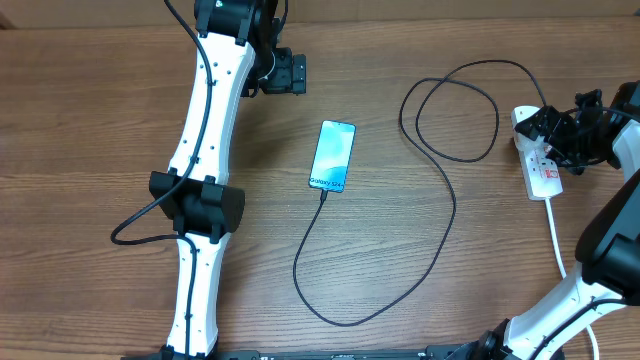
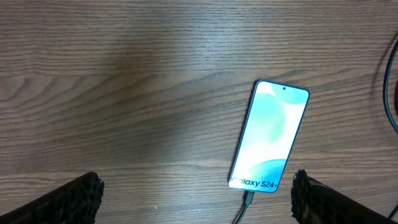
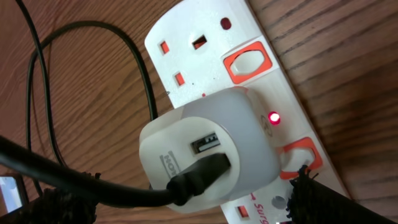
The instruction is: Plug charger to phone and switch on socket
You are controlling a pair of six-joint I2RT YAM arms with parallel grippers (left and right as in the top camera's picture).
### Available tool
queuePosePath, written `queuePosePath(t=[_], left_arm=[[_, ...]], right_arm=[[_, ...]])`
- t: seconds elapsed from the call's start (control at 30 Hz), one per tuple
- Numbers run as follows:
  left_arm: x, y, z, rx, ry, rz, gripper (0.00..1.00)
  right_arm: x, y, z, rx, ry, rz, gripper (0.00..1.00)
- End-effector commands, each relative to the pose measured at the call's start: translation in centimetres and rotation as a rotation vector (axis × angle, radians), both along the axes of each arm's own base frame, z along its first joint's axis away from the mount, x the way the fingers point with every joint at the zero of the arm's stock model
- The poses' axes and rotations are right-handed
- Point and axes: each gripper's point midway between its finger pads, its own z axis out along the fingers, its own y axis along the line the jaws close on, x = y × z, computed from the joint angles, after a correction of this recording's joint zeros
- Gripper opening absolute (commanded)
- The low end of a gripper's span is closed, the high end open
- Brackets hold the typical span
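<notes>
The phone (image 1: 332, 156) lies face up mid-table with its light-blue screen lit. It also shows in the left wrist view (image 2: 268, 135). The charger cable (image 1: 440, 230) has its connector tip in the phone's near end (image 2: 247, 199). From there it loops across to a white adapter (image 3: 211, 152) plugged into the socket strip (image 1: 545, 180). A red light (image 3: 273, 117) glows on the strip (image 3: 186, 37). My right gripper (image 1: 552, 132) is open and straddles the adapter (image 3: 186, 202), one fingertip at an orange switch (image 3: 300, 157). My left gripper (image 1: 290, 72) is open and empty, above the table beyond the phone (image 2: 196, 199).
The strip's thick white cord (image 1: 556, 235) runs toward the front right. The black cable makes a large loop (image 1: 450, 110) between phone and strip. The left arm's white links (image 1: 205, 150) span the table's left side.
</notes>
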Motion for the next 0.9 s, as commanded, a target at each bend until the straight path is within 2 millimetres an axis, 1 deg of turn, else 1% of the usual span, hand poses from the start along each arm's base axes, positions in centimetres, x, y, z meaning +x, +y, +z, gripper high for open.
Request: queuePosePath(t=[0.0, 0.17, 0.23, 0.27, 0.47, 0.6, 0.67, 0.87], left_arm=[[0.2, 0.3, 0.4, 0.013, -0.020, -0.009, 1.00], [0.2, 0.3, 0.4, 0.013, -0.020, -0.009, 0.99], [0.2, 0.3, 0.4, 0.013, -0.020, -0.009, 1.00], [0.2, 0.3, 0.4, 0.013, -0.020, -0.009, 1.00], [0.2, 0.3, 0.4, 0.013, -0.020, -0.009, 1.00], [0.2, 0.3, 0.4, 0.013, -0.020, -0.009, 1.00], [0.2, 0.3, 0.4, 0.013, -0.020, -0.009, 1.00], [0.2, 0.3, 0.4, 0.013, -0.020, -0.009, 1.00]], right_arm=[[-0.1, -0.4, 3.0, -0.033, -0.044, -0.030, 1.00], [-0.9, -0.4, 5.7, -0.050, -0.072, -0.039, 1.00], [-1.3, -0.1, 7.7, -0.064, -0.097, -0.039, 1.00], [-1.5, 0.0, 8.4, -0.067, -0.105, -0.041, 1.00], [-3.6, 0.9, 14.5, -0.121, -0.186, -0.067, 1.00], [-4.7, 1.5, 17.8, -0.157, -0.251, -0.067, 1.00], [-5.0, 1.7, 18.9, -0.174, -0.278, -0.068, 1.00], [-5.0, 1.7, 18.9, -0.174, -0.277, -0.068, 1.00]])
